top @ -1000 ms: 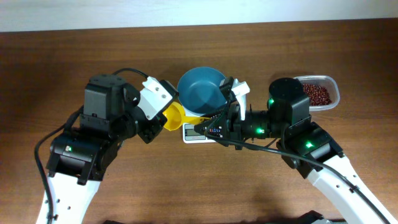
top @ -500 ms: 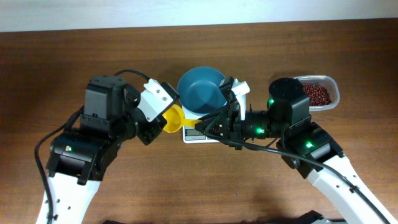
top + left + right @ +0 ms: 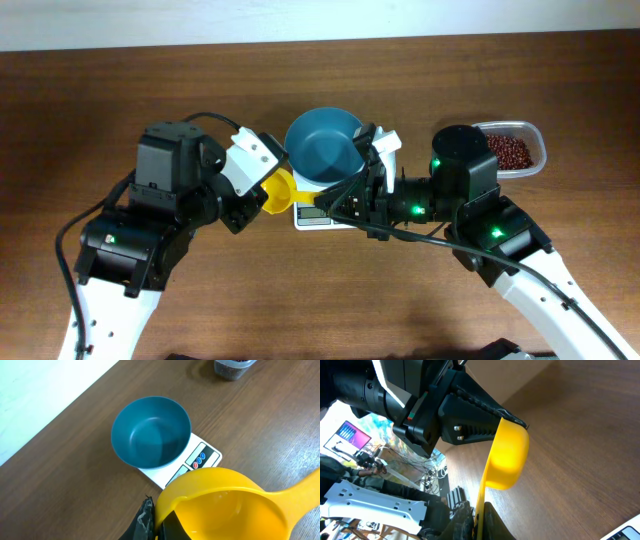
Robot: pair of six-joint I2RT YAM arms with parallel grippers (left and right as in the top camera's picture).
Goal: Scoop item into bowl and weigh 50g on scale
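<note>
1. The left arm (image 3: 130, 240) is bent up from the near left of the table (image 3: 120, 80), and its wrist is turned in toward the centre.
2. The left gripper (image 3: 263, 186) is closed on the cup end of a yellow scoop (image 3: 279, 190), whose rim is pinched between the dark fingers (image 3: 470, 412).
3. The scoop is carried clear of the table. Its long axis is laid left to right, with the cup at the left gripper and the thin handle pointed at the right gripper (image 3: 479, 517). The cup is shown empty in the left wrist view.
4. The bowl (image 3: 150, 432) is set upright on the scale (image 3: 202, 457), just beyond the two grippers and between them. It is empty.
5. The scale's buttons and display are turned toward the grippers. Its front edge is partly covered by the right gripper in the overhead view.
6. The right arm (image 3: 520, 260) is folded in from the near right, and its forearm is aimed leftward. Its fingers are closed against both sides of the scoop's handle, so the scoop is gripped at both ends.
7. The beans (image 3: 508, 150) are heaped in a clear tub (image 3: 536, 135), which is placed well to the right of the right gripper, behind that arm.
</note>
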